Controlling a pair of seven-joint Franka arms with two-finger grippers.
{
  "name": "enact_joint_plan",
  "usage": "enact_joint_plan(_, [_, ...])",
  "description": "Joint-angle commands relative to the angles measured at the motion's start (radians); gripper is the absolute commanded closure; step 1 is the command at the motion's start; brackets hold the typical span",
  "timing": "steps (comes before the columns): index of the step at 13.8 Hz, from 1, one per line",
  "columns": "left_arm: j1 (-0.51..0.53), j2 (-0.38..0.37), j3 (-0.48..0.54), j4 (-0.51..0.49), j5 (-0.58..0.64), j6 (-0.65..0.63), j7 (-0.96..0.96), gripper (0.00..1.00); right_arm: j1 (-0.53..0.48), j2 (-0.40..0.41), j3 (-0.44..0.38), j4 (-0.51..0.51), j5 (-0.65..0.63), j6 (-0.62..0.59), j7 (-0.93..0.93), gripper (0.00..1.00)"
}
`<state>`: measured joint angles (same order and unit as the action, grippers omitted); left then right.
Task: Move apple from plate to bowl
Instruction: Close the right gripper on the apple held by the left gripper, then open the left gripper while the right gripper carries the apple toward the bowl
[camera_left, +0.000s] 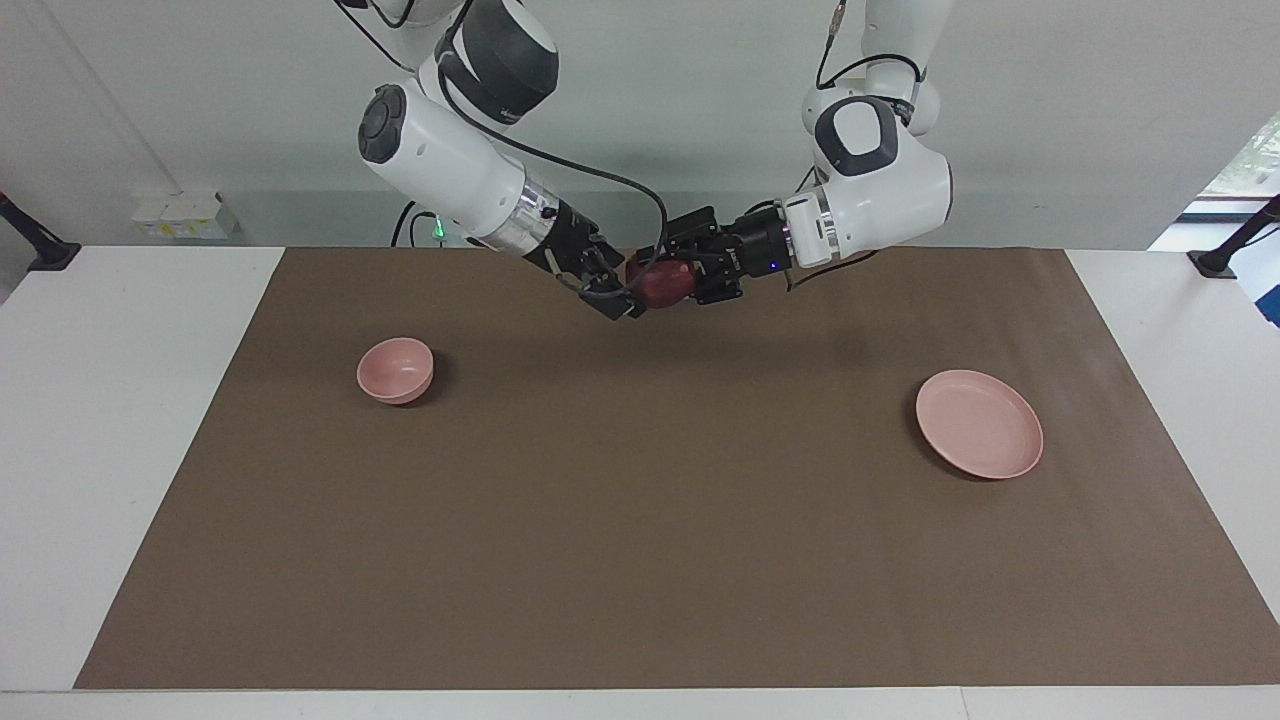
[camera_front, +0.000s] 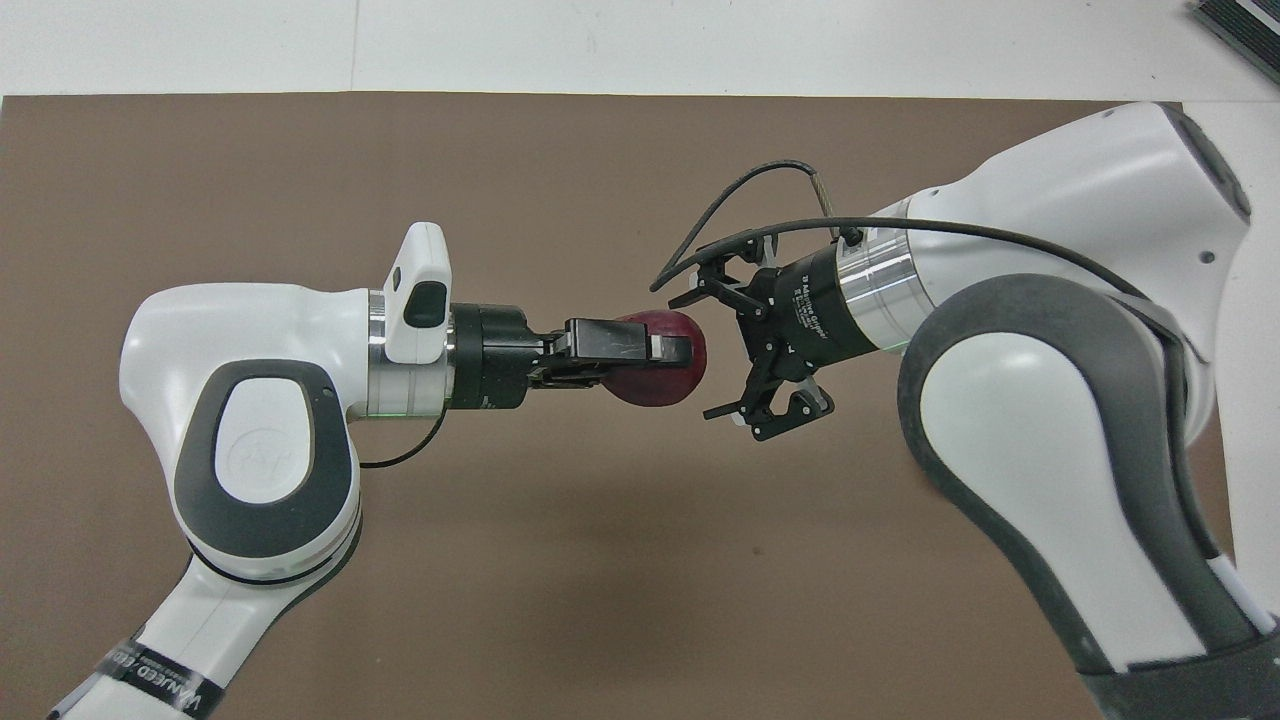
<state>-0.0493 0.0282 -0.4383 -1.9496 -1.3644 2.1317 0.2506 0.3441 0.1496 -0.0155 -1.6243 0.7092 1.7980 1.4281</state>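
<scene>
Overhead view, frame centre: the apple (camera_front: 655, 358) is clamped in the left gripper (camera_front: 668, 349) while the right gripper (camera_front: 716, 352) is spread wide beside it, so the apple could be dropped onto the mat (camera_front: 560, 560) if released before being gripped.

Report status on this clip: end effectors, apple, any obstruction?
Left end effector shut on apple, mid-air over the mat. Right end effector open, beside apple. Bowl and plate empty. No obstruction.

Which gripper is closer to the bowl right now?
Right. The right gripper hangs open beside the apple, over the mat toward the bowl's end; the left gripper, holding the apple, is slightly farther away.
</scene>
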Motion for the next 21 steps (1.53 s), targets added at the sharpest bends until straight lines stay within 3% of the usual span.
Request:
enact_joint_plan(1, [-0.018,-0.033,0.007,-0.025,-0.027,0.031,-0.010,1.00,0.030,-0.010,0.002,-0.014,0.015,0.055,0.032,0.00])
enact_joint_plan(2, [-0.018,-0.033,0.007,-0.025,-0.027,0.034,-0.010,1.00,0.047,-0.012,0.002,-0.017,0.015,0.081,0.049,0.00])
enact_joint_plan(3, [-0.018,-0.031,0.006,-0.025,-0.027,0.036,-0.010,1.00,0.050,-0.010,0.002,-0.017,0.015,0.081,0.051,0.09])
enact_joint_plan(4, [-0.018,-0.033,0.006,-0.025,-0.027,0.036,-0.010,1.00,0.047,-0.008,0.003,-0.014,0.016,0.080,0.054,0.49])
enact_joint_plan(6, [-0.018,-0.033,0.003,-0.025,-0.027,0.036,-0.010,1.00,0.041,-0.008,0.002,-0.012,0.016,0.072,0.063,0.95])
enact_joint_plan(7, [-0.018,-0.033,0.001,-0.025,-0.027,0.036,-0.010,1.00,0.038,-0.007,0.003,-0.012,0.018,0.072,0.069,1.00])
enact_joint_plan(9, [-0.018,-0.031,0.001,-0.023,-0.027,0.036,-0.011,1.00,0.036,-0.005,0.003,-0.009,0.019,0.072,0.071,1.00])
enact_joint_plan(11, [-0.018,-0.033,-0.002,-0.019,-0.025,0.042,-0.048,0.64,0.036,-0.007,0.002,-0.011,0.019,0.072,0.071,1.00])
enact_joint_plan(12, [-0.018,-0.036,-0.002,-0.015,-0.022,0.056,-0.072,0.27,0.036,-0.005,0.003,-0.011,0.018,0.072,0.071,1.00])
enact_joint_plan(13, [-0.018,-0.045,-0.002,-0.015,-0.021,0.068,-0.076,0.00,0.036,-0.005,0.003,-0.009,0.016,0.072,0.071,1.00])
enact_joint_plan(18, [-0.003,-0.068,0.003,-0.015,-0.012,0.060,-0.111,0.00,0.014,-0.018,-0.003,-0.005,0.000,0.038,0.054,1.00])
enact_joint_plan(21, [0.015,-0.080,0.012,-0.028,0.022,0.054,-0.135,0.00,0.004,-0.050,0.000,0.000,-0.135,-0.006,-0.023,1.00])
